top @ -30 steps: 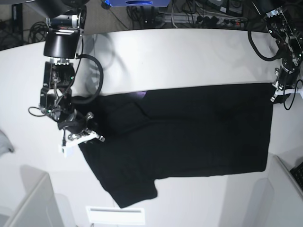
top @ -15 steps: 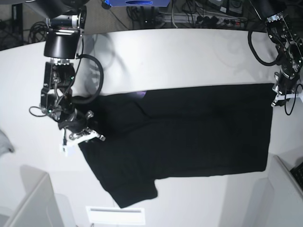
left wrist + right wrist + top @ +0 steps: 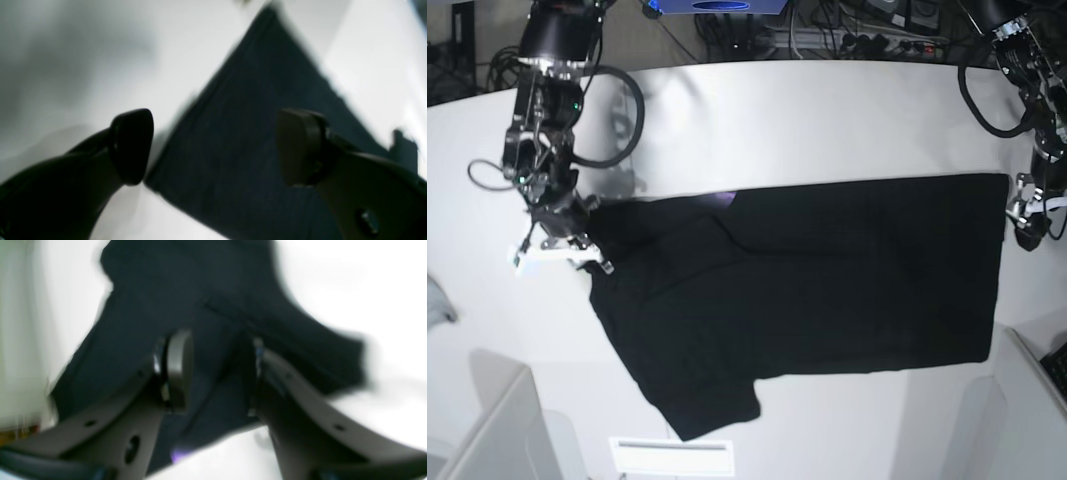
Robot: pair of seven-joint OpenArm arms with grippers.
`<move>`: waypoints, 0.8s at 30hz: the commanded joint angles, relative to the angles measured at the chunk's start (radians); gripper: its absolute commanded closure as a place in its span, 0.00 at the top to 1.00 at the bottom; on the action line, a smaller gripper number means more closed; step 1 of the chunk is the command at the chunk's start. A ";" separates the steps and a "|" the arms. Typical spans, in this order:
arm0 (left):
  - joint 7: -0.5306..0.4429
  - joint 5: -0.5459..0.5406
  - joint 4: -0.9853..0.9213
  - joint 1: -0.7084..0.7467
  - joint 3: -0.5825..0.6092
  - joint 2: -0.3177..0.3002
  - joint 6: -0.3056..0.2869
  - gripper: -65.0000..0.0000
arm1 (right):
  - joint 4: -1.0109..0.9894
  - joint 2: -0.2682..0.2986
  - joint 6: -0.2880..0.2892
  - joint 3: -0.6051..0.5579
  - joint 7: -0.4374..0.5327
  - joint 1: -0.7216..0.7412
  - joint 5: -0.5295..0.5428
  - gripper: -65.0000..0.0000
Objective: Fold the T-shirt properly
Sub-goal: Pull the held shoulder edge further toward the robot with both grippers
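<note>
The T-shirt point(image 3: 827, 280) is spread flat on the worktop point(image 3: 827, 120). The left gripper point(image 3: 213, 146) is held wide open over 1 corner; the right gripper point(image 3: 217, 373) is parted, empty.

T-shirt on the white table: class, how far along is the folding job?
Done: the T-shirt lies flat, one sleeve sticking out. In hand: nothing; the left hand is open above its corner, the right hand open over the cloth. Left: the remaining folds.
</note>
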 commanded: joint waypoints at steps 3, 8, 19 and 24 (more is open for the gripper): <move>-0.016 -0.003 0.055 0.059 -0.115 0.053 -0.108 0.85 | 0.106 -0.005 0.006 0.002 0.090 -0.101 0.017 0.44; -0.014 0.003 0.020 0.121 -0.238 0.136 -0.210 0.84 | 0.129 -0.057 0.006 0.000 0.191 -0.233 0.017 0.51; -0.014 0.004 -0.118 0.150 -0.241 0.164 -0.332 0.84 | -0.107 -0.074 0.058 0.003 0.266 -0.167 0.012 0.52; -0.017 0.004 -0.138 0.147 -0.241 0.161 -0.334 0.84 | -0.181 -0.071 0.063 0.002 0.285 -0.120 0.011 0.52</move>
